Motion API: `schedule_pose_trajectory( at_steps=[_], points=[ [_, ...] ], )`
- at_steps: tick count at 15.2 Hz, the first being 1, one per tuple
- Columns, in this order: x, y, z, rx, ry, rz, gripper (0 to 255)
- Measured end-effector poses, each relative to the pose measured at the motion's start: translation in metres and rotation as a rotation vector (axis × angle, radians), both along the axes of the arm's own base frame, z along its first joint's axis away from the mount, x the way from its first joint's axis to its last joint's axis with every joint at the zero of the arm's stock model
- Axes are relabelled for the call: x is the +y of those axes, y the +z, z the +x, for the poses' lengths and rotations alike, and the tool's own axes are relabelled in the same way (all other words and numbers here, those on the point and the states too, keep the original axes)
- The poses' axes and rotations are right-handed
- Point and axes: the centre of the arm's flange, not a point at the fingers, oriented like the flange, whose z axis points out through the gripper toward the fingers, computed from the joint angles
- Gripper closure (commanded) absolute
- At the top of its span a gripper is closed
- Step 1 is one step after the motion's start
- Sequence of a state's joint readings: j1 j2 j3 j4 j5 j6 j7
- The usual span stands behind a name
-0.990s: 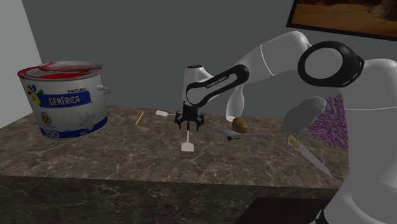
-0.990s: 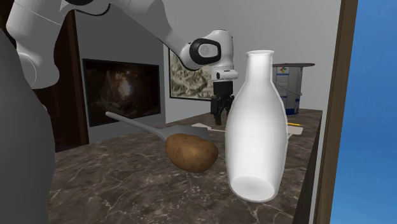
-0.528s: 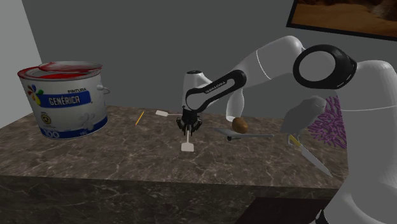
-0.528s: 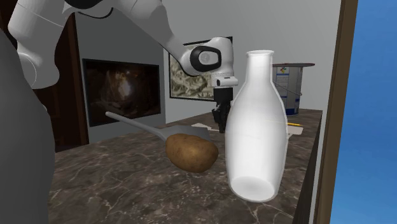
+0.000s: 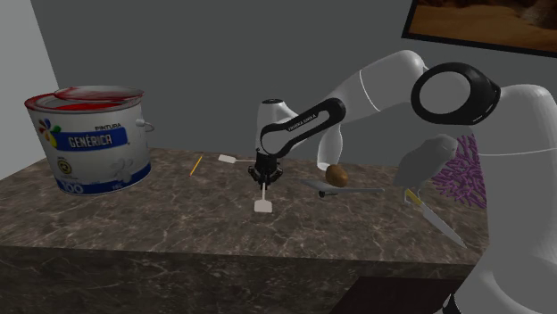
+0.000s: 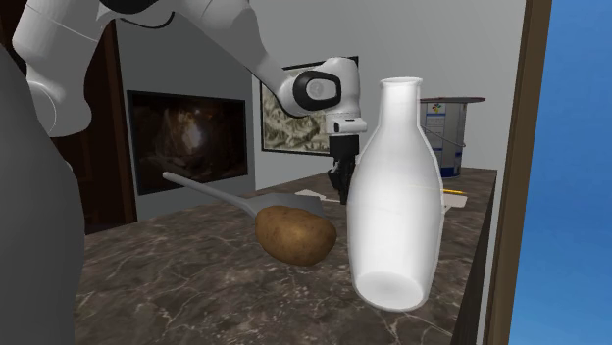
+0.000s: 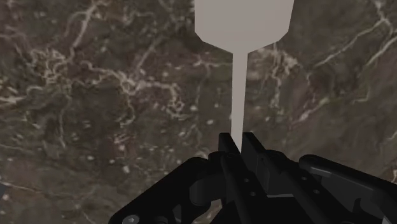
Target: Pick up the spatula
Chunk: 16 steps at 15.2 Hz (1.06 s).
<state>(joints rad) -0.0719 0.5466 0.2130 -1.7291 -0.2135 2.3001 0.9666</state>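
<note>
Wrist view: gripper (image 7: 238, 141) clamps the thin handle of the pale spatula (image 7: 242, 22), blade beyond its fingertips.

A home, with marble counter (image 5: 134, 223) and framed picture (image 5: 482, 22).

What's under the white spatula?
The dark marbled counter lies under the spatula, below its blade and thin handle. The handle's near end is clasped in the black gripper, so whatever is beneath that bit is covered.
</note>
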Motion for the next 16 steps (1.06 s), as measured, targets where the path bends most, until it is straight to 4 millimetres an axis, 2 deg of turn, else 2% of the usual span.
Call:
schedule_pose_trajectory(
  at_steps=[16],
  points=[
    [-0.001,0.077,0.000,0.000,0.000,0.000,255]
  ],
)
